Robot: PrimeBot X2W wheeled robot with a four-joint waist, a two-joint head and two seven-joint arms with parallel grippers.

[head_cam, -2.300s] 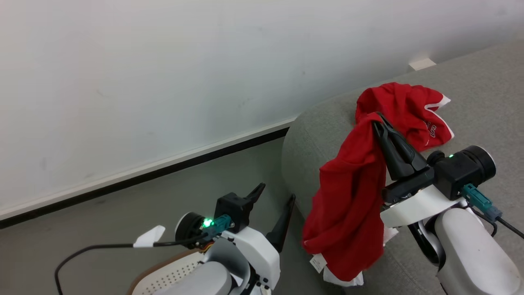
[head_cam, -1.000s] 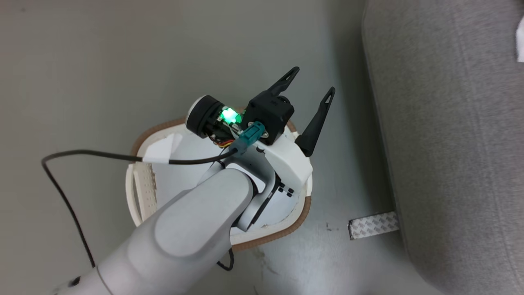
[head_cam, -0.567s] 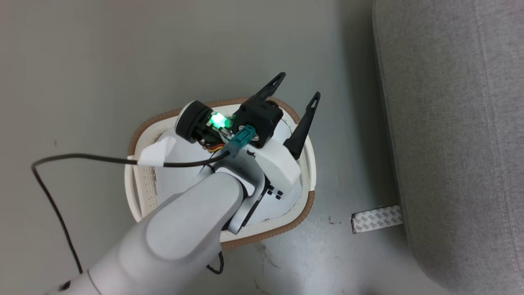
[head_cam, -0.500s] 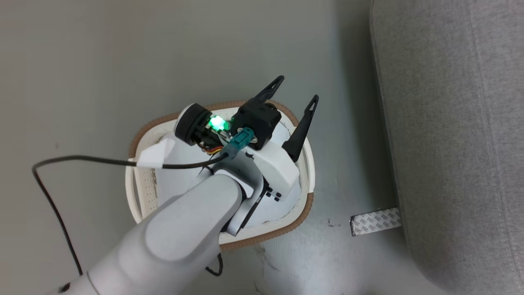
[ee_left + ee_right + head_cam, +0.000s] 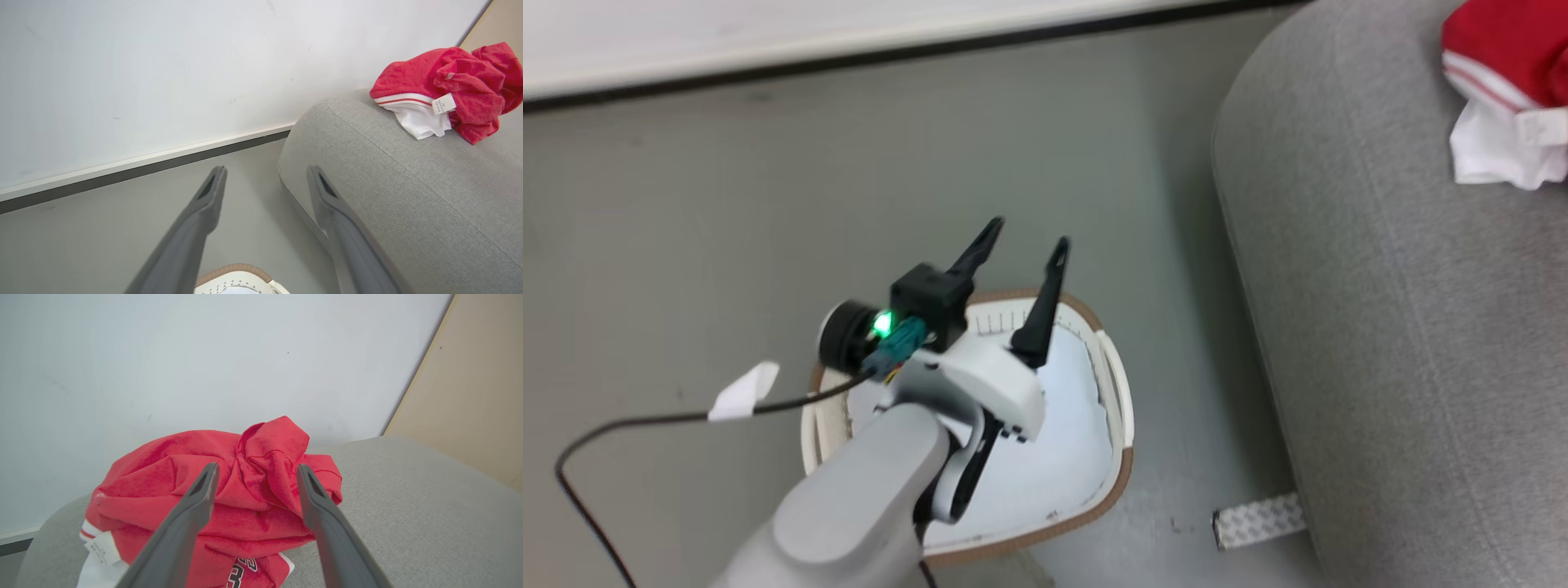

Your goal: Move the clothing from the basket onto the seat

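1. Above the white laundry basket (image 5: 1117,384), in the head view, the left gripper (image 5: 1029,231) is hovering with its two dark fingers spread wide and gripping nothing. Their tips are pointing past the brown rim toward the grey floor (image 5: 768,204). The basket is standing on that floor just beside the grey sofa (image 5: 1380,310), its pale bottom showing. The red clothing (image 5: 1503,41) is lying on the sofa at the top right edge, well apart from this gripper. The pale left forearm (image 5: 849,523) is rising from the bottom edge across the basket, and a black cable (image 5: 629,425) is trailing off the wrist.

2. Along the left wrist view, the left gripper (image 5: 266,169) is showing its fingers parted, with floor and the sofa (image 5: 388,183) edge between them. The clothing (image 5: 449,73) is sitting bunched on the sofa's rounded top at the upper right, white trim and a tag facing the camera, far from the fingertips. A sliver of the basket (image 5: 233,283) is peeking up at the bottom edge, below the fingers.

3. Over the sofa (image 5: 408,498), in the right wrist view, the right gripper (image 5: 257,466) is standing released, fingers wide apart. The heaped clothing (image 5: 163,477) is lying right ahead of them, a raised fold showing between the tips. I cannot tell whether the fingers are touching the cloth. Black-and-white print is showing at the heap's lower edge.
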